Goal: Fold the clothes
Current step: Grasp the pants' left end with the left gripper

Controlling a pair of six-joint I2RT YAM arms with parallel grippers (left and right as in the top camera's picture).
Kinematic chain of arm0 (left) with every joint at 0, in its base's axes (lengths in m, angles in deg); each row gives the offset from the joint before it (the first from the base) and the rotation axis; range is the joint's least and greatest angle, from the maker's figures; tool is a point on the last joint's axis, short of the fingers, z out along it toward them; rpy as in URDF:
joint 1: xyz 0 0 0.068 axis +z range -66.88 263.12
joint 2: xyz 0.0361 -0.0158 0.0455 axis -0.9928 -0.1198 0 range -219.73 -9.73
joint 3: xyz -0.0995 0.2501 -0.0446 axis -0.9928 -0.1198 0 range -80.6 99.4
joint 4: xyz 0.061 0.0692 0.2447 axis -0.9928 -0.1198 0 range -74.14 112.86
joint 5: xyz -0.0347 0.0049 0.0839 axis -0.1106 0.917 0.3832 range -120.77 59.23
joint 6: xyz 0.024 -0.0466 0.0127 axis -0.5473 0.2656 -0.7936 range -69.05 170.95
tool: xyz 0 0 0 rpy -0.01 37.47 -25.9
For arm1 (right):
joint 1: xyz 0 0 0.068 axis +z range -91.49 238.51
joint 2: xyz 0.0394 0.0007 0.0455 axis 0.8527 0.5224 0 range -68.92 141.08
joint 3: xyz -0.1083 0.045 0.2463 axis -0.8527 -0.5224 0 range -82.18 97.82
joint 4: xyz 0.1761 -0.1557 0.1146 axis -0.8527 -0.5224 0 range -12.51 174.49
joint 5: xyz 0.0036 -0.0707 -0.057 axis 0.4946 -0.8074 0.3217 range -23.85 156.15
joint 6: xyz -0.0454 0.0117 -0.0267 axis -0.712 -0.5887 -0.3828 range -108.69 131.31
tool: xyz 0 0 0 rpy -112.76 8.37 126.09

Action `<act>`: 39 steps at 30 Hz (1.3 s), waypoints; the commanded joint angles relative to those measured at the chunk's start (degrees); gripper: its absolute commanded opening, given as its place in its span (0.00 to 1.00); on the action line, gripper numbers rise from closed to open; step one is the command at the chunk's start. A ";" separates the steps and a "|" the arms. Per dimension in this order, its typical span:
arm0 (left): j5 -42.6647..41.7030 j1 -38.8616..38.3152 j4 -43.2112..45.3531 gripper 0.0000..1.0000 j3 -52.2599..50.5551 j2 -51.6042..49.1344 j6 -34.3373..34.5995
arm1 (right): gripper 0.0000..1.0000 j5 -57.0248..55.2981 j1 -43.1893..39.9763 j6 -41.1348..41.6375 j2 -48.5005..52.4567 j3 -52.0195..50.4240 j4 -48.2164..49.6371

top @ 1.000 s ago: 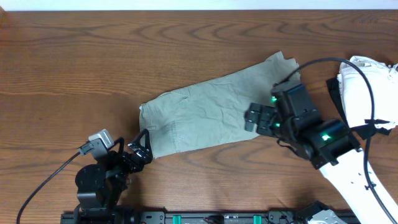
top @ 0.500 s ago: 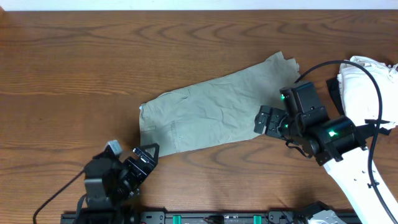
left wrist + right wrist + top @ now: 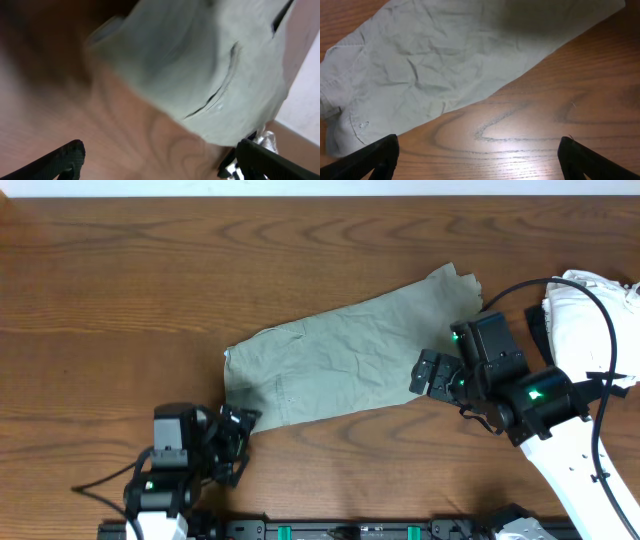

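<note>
The khaki garment (image 3: 340, 360) lies flat and wrinkled across the middle of the wooden table, running from lower left to upper right. It also shows in the right wrist view (image 3: 450, 55) and, blurred, in the left wrist view (image 3: 210, 60), where a pocket slit shows. My left gripper (image 3: 238, 442) is open and empty just below the garment's lower left corner. My right gripper (image 3: 428, 375) is open and empty at the garment's lower right edge, over bare wood. In the wrist views both grippers show wide apart fingertips (image 3: 65, 157) (image 3: 375, 155) with only table between them.
A white cloth pile (image 3: 590, 315) lies at the right edge of the table, behind my right arm. A black cable loops over that arm. The table's front rail (image 3: 330, 530) runs along the bottom.
My left arm has swung and its gripper has pulled back toward the front edge, off the garment's corner. My right gripper has moved a little to the right. The garment has not moved.
</note>
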 commanded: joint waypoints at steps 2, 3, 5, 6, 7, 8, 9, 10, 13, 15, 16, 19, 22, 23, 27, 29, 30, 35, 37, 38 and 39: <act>1.51 -0.13 5.70 0.98 -0.22 -6.67 -0.31 | 0.99 -1.27 -0.61 0.74 0.07 0.13 -0.15; 1.95 -0.13 6.91 0.98 -0.22 -8.37 -0.28 | 0.99 -1.27 -0.61 0.74 0.07 0.13 -0.22; 2.45 -0.13 9.46 0.98 -0.22 -12.39 -0.09 | 0.99 -1.31 -0.63 0.72 0.07 0.13 -0.35; 2.43 -0.13 10.78 0.98 -0.22 -14.64 0.02 | 0.99 -1.55 -0.61 0.72 0.07 0.13 -0.52; 2.45 -0.13 11.96 0.98 -0.22 -16.52 0.13 | 0.99 -1.77 -0.61 0.72 0.07 0.13 -0.68; 2.51 -0.13 13.33 0.98 -0.22 -18.64 0.11 | 0.99 -1.97 -0.61 0.70 0.07 0.13 -0.81; 2.84 -0.13 14.47 0.98 -0.22 -20.41 0.13 | 0.99 -2.19 -0.61 0.72 0.07 0.13 -0.96; 2.86 -0.13 16.04 0.98 -0.22 -22.32 0.09 | 0.99 -2.64 -0.61 0.72 0.07 0.13 -1.20; 2.89 -0.13 19.56 0.99 -0.22 -26.77 0.04 | 0.99 -3.69 -0.61 0.70 0.07 0.13 -1.79; 2.93 -0.13 21.35 0.86 -0.22 -28.74 -0.42 | 0.99 -4.46 -0.61 0.70 0.07 0.11 -2.03; 3.10 -0.13 22.27 0.78 -0.22 -29.57 -0.72 | 0.99 -4.72 -0.61 0.72 0.07 0.11 -2.21; 5.09 -0.11 23.21 0.56 -0.20 -30.45 -0.83 | 0.99 -5.40 -0.61 0.72 0.07 0.11 -2.43; 6.84 -0.11 23.21 0.39 -0.13 -30.25 -1.88 | 0.99 -5.79 -0.63 0.72 0.07 0.11 -2.43; 7.32 -0.11 23.21 0.33 -0.04 -30.27 -1.90 | 0.99 -5.79 -0.63 0.72 0.07 0.11 -2.43; 8.35 1.29 24.02 0.19 0.70 -30.27 -3.41 | 0.99 -6.16 -0.61 0.70 0.07 0.11 -2.45; 8.50 3.34 24.02 0.12 1.57 -30.27 -4.63 | 0.99 -6.38 -0.61 0.26 0.07 0.04 -2.47; 8.50 4.72 24.00 0.11 2.08 -30.27 -5.16 | 0.99 -6.78 -0.63 0.28 0.07 -0.07 -2.51; 8.70 12.07 23.63 0.10 4.17 -30.27 -7.93 | 0.99 -9.20 -0.68 0.33 0.09 -2.14 -1.38; 8.70 14.43 23.58 0.09 4.22 -30.29 -7.93 | 0.99 -9.16 -0.70 0.35 0.09 -3.61 0.13; 8.70 15.28 23.58 0.09 4.22 -30.34 -8.04 | 0.99 -9.16 -0.70 0.35 0.09 -4.48 1.03; 8.76 15.82 23.61 0.10 4.22 -30.34 -8.63 | 0.99 -9.16 -0.68 0.35 0.09 -5.38 1.88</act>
